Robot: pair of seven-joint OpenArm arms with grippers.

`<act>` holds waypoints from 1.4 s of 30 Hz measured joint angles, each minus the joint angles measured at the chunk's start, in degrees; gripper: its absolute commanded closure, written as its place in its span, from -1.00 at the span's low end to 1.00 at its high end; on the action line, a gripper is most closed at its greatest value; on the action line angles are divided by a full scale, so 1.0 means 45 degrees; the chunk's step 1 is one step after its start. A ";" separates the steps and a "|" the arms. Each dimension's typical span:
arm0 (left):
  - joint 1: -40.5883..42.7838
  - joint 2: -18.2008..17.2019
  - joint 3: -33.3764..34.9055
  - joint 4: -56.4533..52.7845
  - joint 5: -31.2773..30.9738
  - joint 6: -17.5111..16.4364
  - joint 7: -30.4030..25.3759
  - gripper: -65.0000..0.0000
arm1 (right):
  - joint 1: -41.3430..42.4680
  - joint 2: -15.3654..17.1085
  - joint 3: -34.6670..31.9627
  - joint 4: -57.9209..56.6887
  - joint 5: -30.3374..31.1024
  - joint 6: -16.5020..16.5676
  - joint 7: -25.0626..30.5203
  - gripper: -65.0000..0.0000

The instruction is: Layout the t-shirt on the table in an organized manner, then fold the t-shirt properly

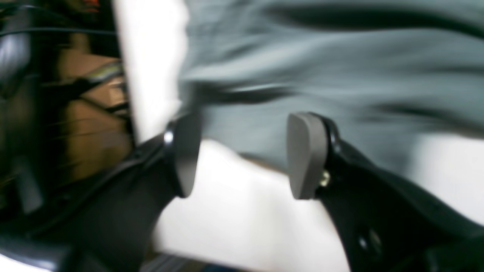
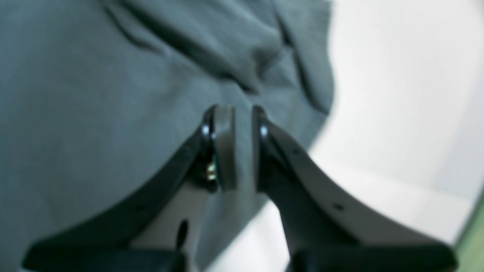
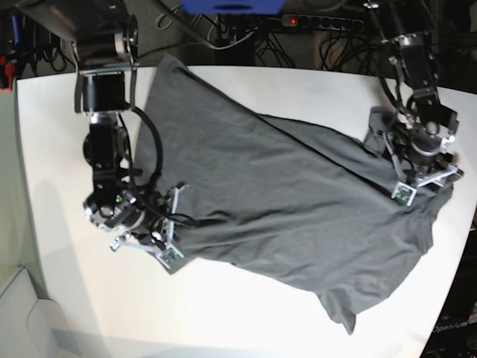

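Note:
The dark grey t-shirt [image 3: 283,194] lies spread and wrinkled across the white table [image 3: 223,313], its length running from the far left to the near right. My right gripper [image 3: 160,237] is at the shirt's left edge. In the right wrist view its jaws [image 2: 244,151] stand nearly together with nothing between them and the t-shirt [image 2: 75,94] beyond them. My left gripper [image 3: 419,170] is over the shirt's right end near the table's edge. In the left wrist view it [image 1: 245,151] is open, with nothing between the pads [image 1: 306,155] and the t-shirt [image 1: 340,56] just beyond them.
A power strip [image 3: 320,21] with a red light and tangled black cables lie behind the table's far edge. The table's right edge runs close by the left gripper. Bare tabletop [image 2: 397,94] shows to the left of the right gripper.

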State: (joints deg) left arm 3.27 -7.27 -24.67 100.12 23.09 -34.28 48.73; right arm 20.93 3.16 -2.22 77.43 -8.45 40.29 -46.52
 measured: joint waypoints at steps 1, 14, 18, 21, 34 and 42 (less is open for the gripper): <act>0.0044 0.0515 0.0015 0.0141 0.0010 -0.0078 0.0024 -0.09 | 0.0282 -0.0010 -0.0010 -0.0510 0.0107 -0.0005 0.0486 0.81; -0.0141 0.3288 0.1341 -0.2001 0.0049 0.0282 -0.0325 -0.09 | 0.0189 0.0913 0.0039 -0.3604 -0.0024 -0.0063 0.2623 0.81; -0.0850 0.3094 0.1336 -0.2851 -0.0029 0.0243 -0.0403 -0.09 | -0.0539 0.1161 0.0073 -0.3376 0.0505 -0.0160 0.3342 0.81; -0.0879 0.2506 0.1394 -0.3002 -0.0306 0.0175 -0.0597 -0.09 | -0.1452 0.1132 0.0068 -0.2370 0.0398 -0.0272 0.3473 0.81; -0.2229 0.0092 0.0544 -0.3633 0.0155 0.0180 -0.0117 -0.09 | -0.5741 0.0058 -0.4167 0.2545 -0.1588 -0.0359 0.3245 0.81; -0.3041 -0.0199 -0.1443 -0.3721 0.0151 0.0083 0.0097 -0.09 | -0.7451 -0.0656 -0.5226 0.4634 -0.3628 0.0068 0.2263 0.81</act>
State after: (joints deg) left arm -10.41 -8.16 -31.16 83.37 23.77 -33.91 49.17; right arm -12.60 0.21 -25.74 98.28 -24.77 40.60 -36.34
